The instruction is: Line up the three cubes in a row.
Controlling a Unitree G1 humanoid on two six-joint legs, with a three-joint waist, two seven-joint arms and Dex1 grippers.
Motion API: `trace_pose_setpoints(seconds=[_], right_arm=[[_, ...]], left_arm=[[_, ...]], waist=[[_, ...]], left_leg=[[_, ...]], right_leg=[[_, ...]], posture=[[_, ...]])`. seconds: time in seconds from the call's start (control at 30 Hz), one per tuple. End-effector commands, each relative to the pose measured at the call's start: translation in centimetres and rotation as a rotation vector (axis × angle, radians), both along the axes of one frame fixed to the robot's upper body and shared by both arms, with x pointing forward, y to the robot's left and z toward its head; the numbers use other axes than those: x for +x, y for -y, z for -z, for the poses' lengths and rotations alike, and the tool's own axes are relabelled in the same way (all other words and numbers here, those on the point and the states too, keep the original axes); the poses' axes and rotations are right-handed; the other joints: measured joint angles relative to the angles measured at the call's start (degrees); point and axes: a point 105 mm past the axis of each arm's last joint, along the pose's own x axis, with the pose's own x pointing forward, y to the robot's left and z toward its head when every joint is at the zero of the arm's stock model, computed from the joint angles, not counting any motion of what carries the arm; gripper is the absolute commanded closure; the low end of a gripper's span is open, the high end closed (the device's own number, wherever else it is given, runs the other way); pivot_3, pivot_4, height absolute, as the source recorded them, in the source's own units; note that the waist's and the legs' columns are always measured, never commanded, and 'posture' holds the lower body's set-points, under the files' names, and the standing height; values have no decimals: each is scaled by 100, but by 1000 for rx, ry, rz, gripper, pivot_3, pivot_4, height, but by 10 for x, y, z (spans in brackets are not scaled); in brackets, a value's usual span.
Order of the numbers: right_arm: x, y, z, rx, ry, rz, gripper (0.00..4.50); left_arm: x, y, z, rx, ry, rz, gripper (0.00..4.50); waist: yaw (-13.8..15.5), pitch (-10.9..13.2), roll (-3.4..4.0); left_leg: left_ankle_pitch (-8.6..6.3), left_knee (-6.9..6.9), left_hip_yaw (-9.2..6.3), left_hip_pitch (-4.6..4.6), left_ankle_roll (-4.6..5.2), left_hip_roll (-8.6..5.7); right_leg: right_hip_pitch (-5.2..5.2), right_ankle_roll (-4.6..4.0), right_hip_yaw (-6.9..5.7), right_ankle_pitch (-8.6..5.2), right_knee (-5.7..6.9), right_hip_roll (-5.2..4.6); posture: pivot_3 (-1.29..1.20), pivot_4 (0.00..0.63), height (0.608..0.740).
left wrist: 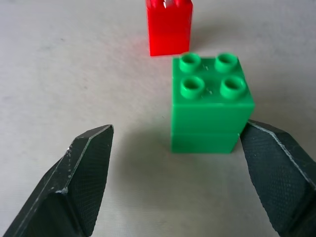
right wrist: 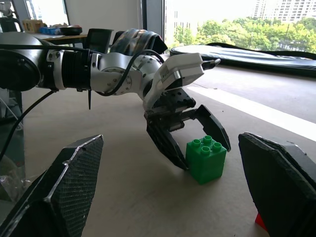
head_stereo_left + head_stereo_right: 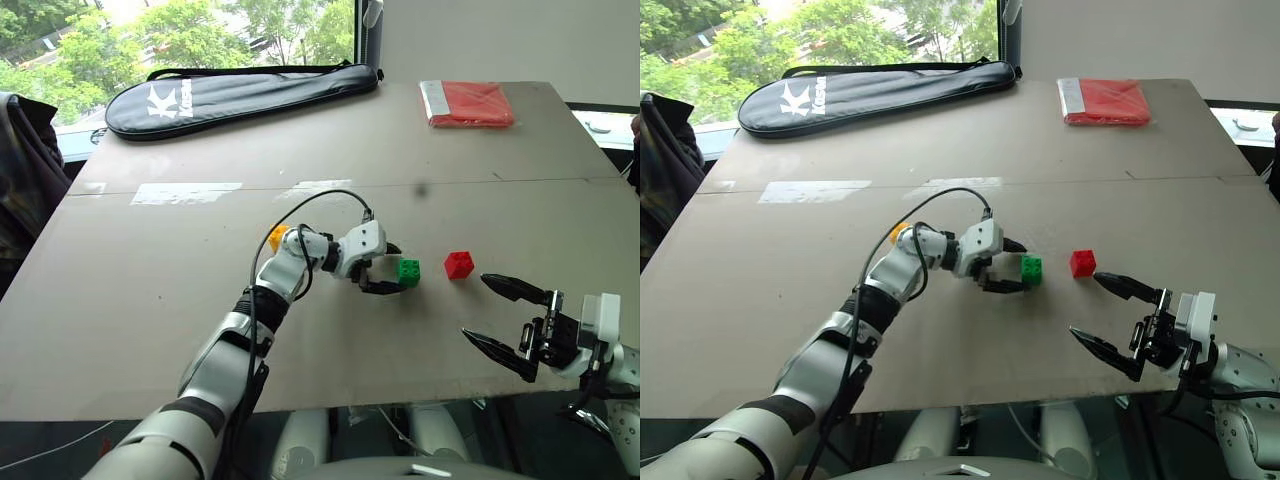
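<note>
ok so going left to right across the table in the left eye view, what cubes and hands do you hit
small yellow plastic studded cube → left hand, open → green plastic studded cube → red plastic studded cube → right hand, open

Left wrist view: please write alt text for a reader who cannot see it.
A green cube with four studs on top stands on the table between the left gripper's two open black fingers, close against one of them. A red cube stands on the table just beyond it.
</note>
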Motion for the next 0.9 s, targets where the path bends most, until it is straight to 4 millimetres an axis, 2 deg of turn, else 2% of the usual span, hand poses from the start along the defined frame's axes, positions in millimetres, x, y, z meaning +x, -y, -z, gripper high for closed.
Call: trace_pose_setpoints(seconds=[0.03, 0.1, 0.17, 0.27, 0.33, 0.47, 0.6, 0.73, 0.9], right_arm=[[1, 1, -6, 6, 19, -10, 0], [1, 0, -6, 10, 11, -21, 0], [2, -1, -7, 17, 9, -32, 0], [5, -2, -8, 22, 8, -45, 0], [6, -2, -7, 26, 7, -55, 0], [11, -5, -8, 37, 6, -79, 0], [13, -5, -7, 36, 5, -97, 0], [14, -3, -8, 36, 8, -103, 0], [13, -1, -7, 30, 9, -102, 0]], left_arm=[[-5, -8, -51, -138, 50, 42, 418], [-11, -17, -74, -220, 66, 58, 418], [-21, -43, -96, -291, 37, 72, 418], [-34, -74, -105, -289, 3, 54, 418], [-32, -92, -106, -271, 31, -36, 418], [-16, -146, -89, -212, 56, -367, 418], [-21, -172, -66, -215, 29, -518, 418], [-27, -180, -45, -200, 40, -642, 418], [-26, -174, -31, -198, 94, -781, 418]], waist=[[-1, 0, 1], [-10, 1, 1], [-14, 1, 2], [-138, 3, 7], [-135, 4, 9], [-124, 5, 10], [-105, 6, 10], [-84, 6, 10], [15, 6, 9]], left_leg=[[0, 0, 0, 1, 0, 0], [0, 0, -1, 0, 0, 1], [0, 0, -5, 3, 0, 4], [0, -1, -2, 9, 0, 15], [0, -2, -5, 12, 0, 16], [0, -1, -2, 17, 0, 14], [0, -2, -2, 16, 0, 13], [0, -2, -5, 13, -1, 14], [0, -1, -3, 15, -1, 13]], right_leg=[[0, 0, 0, 0, 0, 0], [0, -2, 2, 1, 1, 0], [1, -8, 2, 4, 0, -1], [0, -12, 6, 5, 6, 1], [0, -9, 4, 2, 6, 4], [7, 2, 7, -2, 4, -3], [6, -2, 7, 1, 4, -8], [5, -11, 4, 6, 1, -11], [6, -15, 5, 2, 2, -15]], posture=[[0, 150, 694], [0, 150, 694], [0, 150, 694], [0, 150, 694], [0, 150, 694], [0, 150, 694], [0, 150, 694], [0, 150, 694], [0, 150, 694]])
